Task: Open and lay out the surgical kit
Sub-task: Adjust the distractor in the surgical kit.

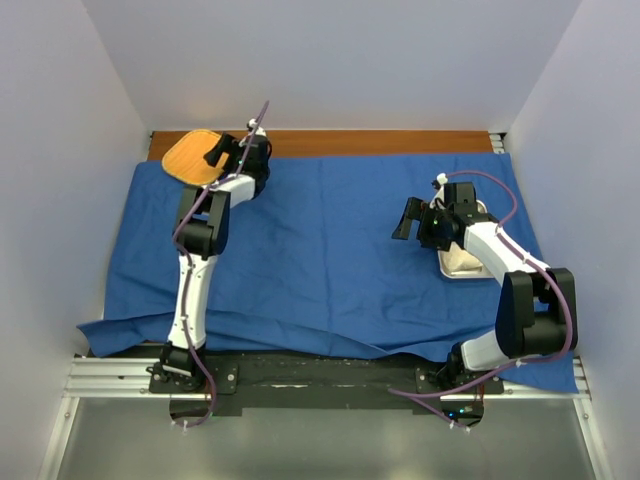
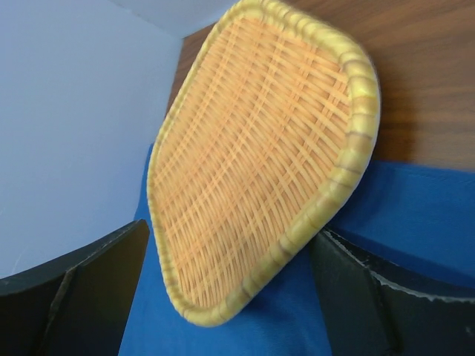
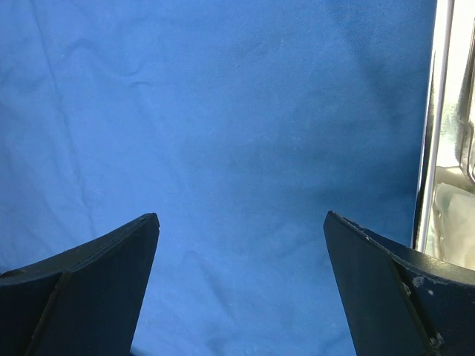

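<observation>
**Hovering with both grippers released over the spread blue wrap**

Spread wide and creased, the blue cloth wrap (image 1: 330,250) covers nearly the whole counter (image 1: 380,143), leaving only a strip of brown wood bare along the far edge. Its near hem sags over the front rail by the arm bases.

At the far left corner sits the orange woven mat (image 2: 260,148), partly on the wrap and partly on the bare wood. The left gripper (image 2: 230,231) is reached out to it with its jaws wide apart. In the wrist view the mat's near corner lies between the two black fingers (image 2: 371,297), and its rim runs just beside the finger on the right of that view. Whether they touch I cannot tell. Nothing is clamped.

On the right half of the wrap, the right gripper (image 3: 241,216) hangs released above plain blue fabric, grasping nothing. The small steel tray (image 3: 429,111) stands just beside it, largely hidden under the right arm from above. A whitish gauze pack (image 1: 460,260) lies inside the tray. Other shiny contents are too blurred to name.
</observation>
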### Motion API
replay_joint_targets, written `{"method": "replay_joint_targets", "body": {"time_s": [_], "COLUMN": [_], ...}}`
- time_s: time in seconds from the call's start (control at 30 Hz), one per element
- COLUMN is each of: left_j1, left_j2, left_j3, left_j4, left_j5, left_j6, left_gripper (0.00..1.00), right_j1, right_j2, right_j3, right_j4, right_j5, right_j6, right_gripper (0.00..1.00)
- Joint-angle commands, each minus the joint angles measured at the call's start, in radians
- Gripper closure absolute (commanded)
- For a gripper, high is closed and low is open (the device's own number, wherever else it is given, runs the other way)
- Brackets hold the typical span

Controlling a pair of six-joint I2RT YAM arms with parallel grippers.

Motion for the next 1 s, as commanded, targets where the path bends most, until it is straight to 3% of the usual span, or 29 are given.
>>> {"method": "replay_joint_targets", "body": {"time_s": [0.0,0.17,0.3,0.43,0.5,0.6,0.7,0.97], "left_j1": [0.052,0.096,0.127,0.188,0.208,0.218,0.218,0.093], "left_j2": [-0.137,-0.369,-0.509,-0.602,-0.654,-0.704,-0.686,-0.415], "left_j3": [-0.148,-0.425,-0.616,-0.697,-0.706,-0.728,-0.69,-0.25], "left_j4": [0.248,0.449,0.513,0.296,0.111,-0.038,-0.136,-0.372], "left_j5": [-0.177,-0.234,-0.245,-0.221,-0.201,-0.113,-0.035,-0.013], "left_j6": [0.057,0.054,0.024,-0.194,-0.385,-0.559,-0.627,-0.679], "left_gripper": [0.09,0.17,0.18,0.18,0.18,0.16,0.11,0.02], "right_j1": [0.003,0.004,0.003,0.003,0.003,0.003,0.003,0.001], "right_j2": [-0.037,-0.02,-0.012,0.005,0.011,0.009,0.014,0.026], "right_j3": [0.009,0.015,0.018,0.021,0.023,0.018,0.014,0.023], "right_j4": [0.007,0.018,0.029,0.039,0.045,0.053,0.058,0.055], "right_j5": [0.005,-0.003,-0.007,-0.021,-0.027,-0.029,-0.032,-0.038], "right_j6": [-0.009,-0.006,-0.005,-0.002,0.0,0.006,0.006,0.001], "right_gripper": [0.01,0.01,0.01,0.01,0.01,0.02,0.01,0.02]}}
